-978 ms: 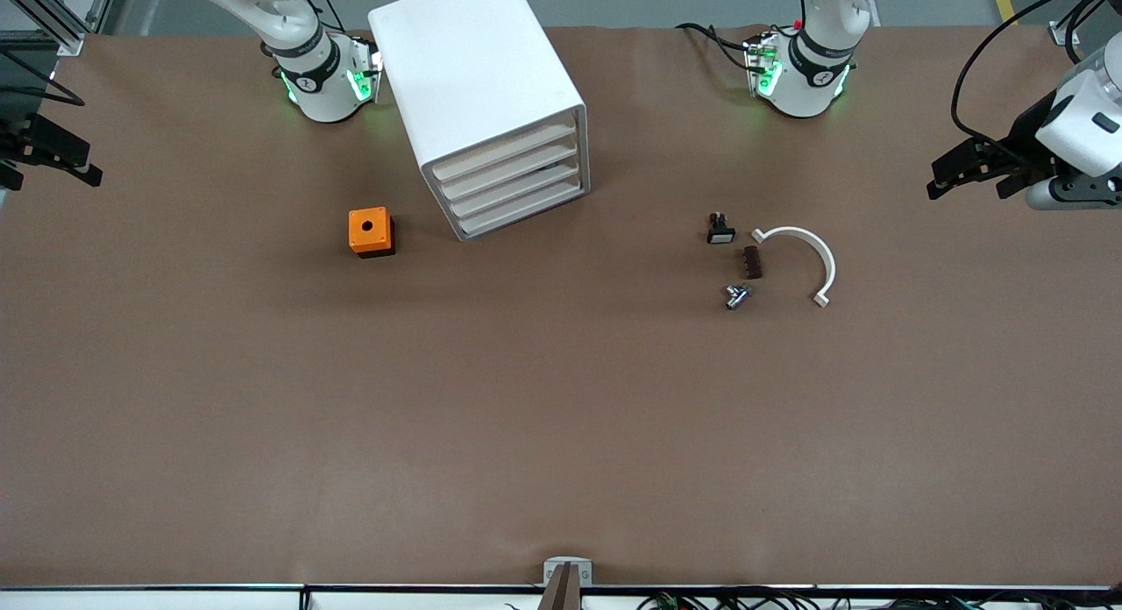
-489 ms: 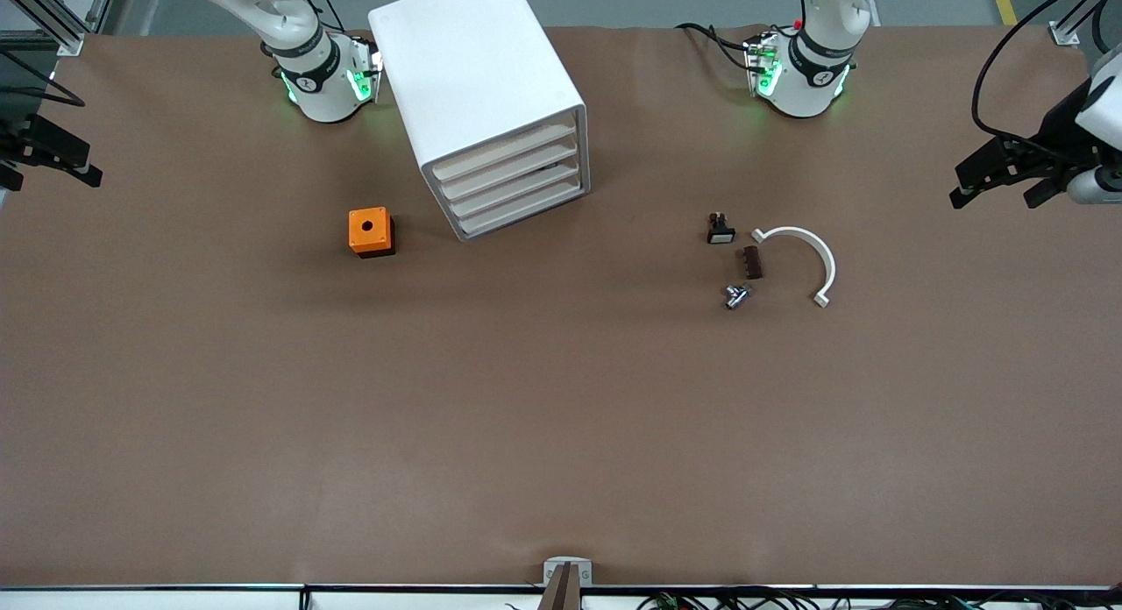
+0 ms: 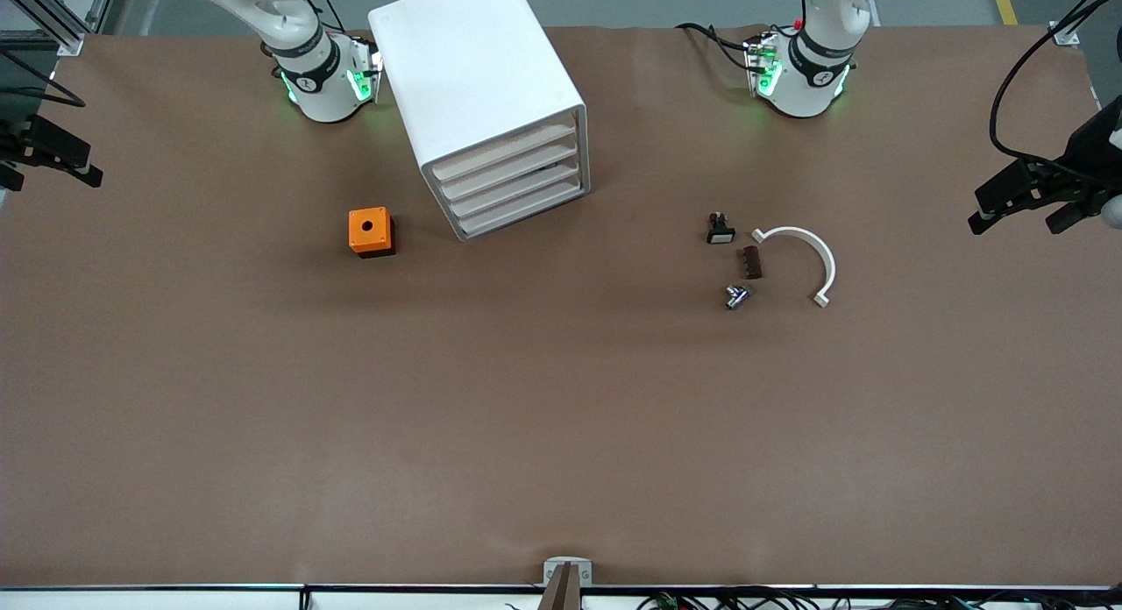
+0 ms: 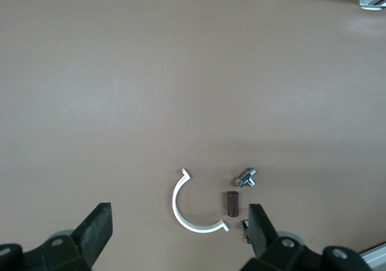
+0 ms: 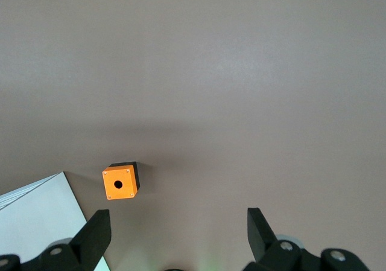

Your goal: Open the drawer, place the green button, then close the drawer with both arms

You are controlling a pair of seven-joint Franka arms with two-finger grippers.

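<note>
- My right tool [image 5: 178, 223] hangs released, fingers spread wide, over the tabletop [image 3: 561, 417] at its own arm's end. I judge it parked there to wait.
- The orange box [image 5: 121, 183] is the thing nearest that tool, just beside the cabinet [image 3: 478, 75].
- The drawer [image 3: 519, 203] sits flush, like every other front. I can't find the green-capped button anywhere, and a dark speck between the fronts is too small to identify.
- A white-faced black button [image 3: 720, 230], brown block [image 4: 232, 203], metal piece [image 4: 245, 178] and white arc [image 4: 181, 207] cluster under my left tool's camera.
- My left tool [image 4: 179, 216] is released too, over its own end.
- I can read no writing anywhere.
</note>
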